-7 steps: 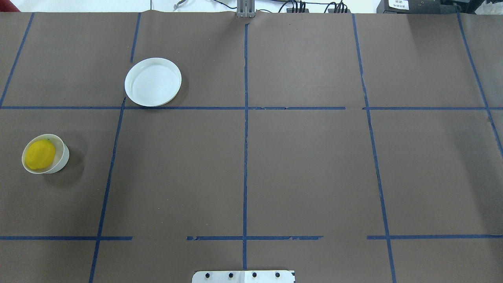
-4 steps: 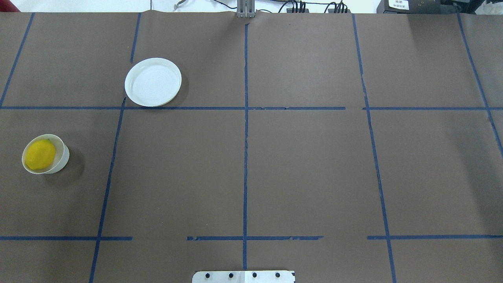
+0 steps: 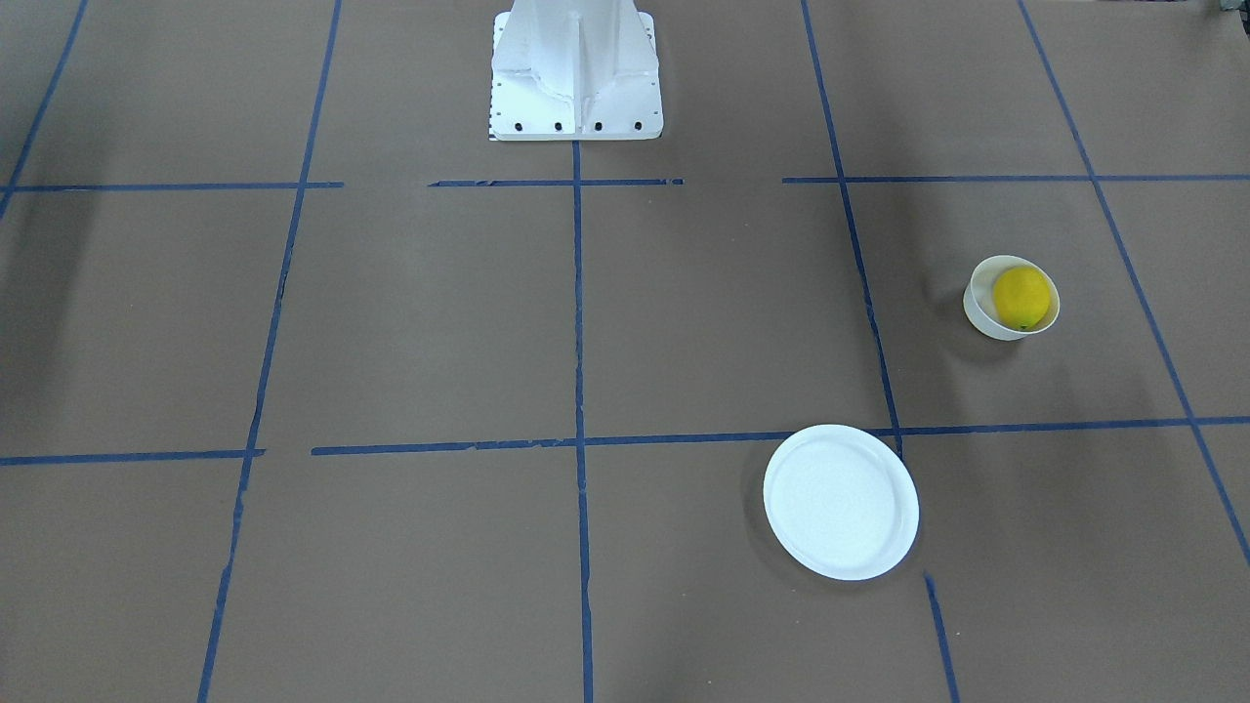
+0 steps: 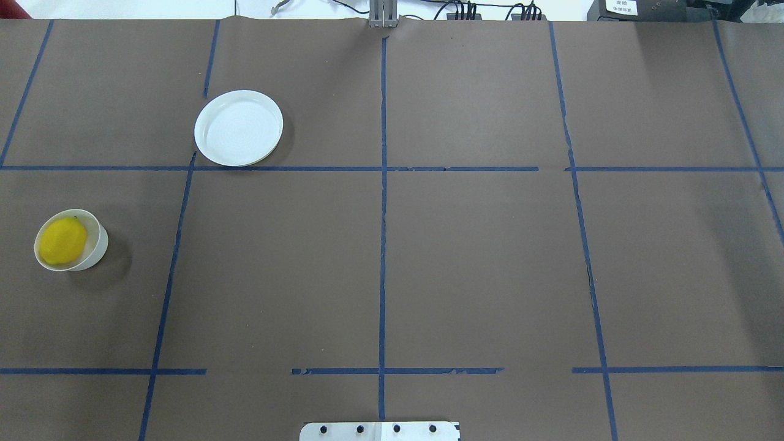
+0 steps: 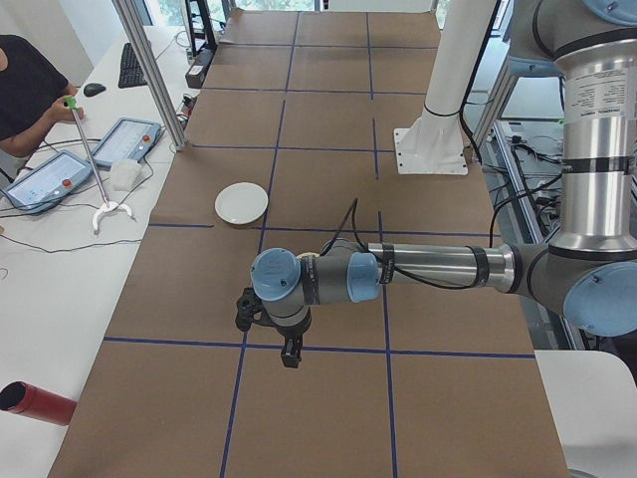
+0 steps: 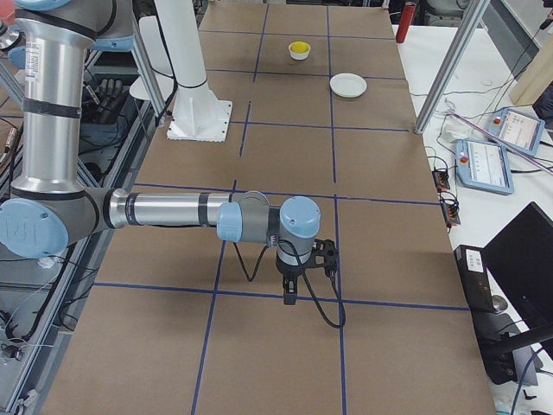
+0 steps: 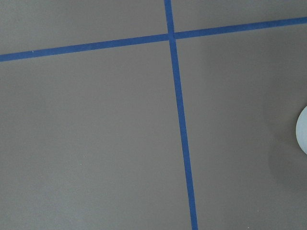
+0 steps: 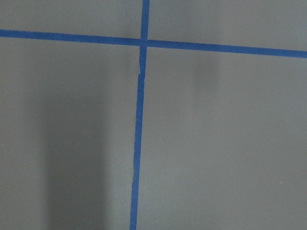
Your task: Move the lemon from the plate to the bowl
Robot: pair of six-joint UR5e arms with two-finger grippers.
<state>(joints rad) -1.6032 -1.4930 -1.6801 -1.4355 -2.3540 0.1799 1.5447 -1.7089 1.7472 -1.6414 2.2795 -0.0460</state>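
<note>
The lemon (image 4: 61,241) lies inside the small white bowl (image 4: 100,246) at the table's left side; both also show in the front view, lemon (image 3: 1021,297) in bowl (image 3: 979,314). The flat white plate (image 4: 239,128) is empty, farther back and to the right of the bowl; it also shows in the front view (image 3: 840,501). My left gripper (image 5: 289,354) shows only in the exterior left view, held high above the table. My right gripper (image 6: 289,298) shows only in the exterior right view, likewise high. Both are open.
The brown table cover carries a grid of blue tape lines (image 4: 382,184). The robot's white base (image 3: 576,68) stands at the near edge. Operator consoles (image 6: 484,160) and a person (image 5: 25,90) are beside the far edge. A white rim edge (image 7: 302,136) shows in the left wrist view.
</note>
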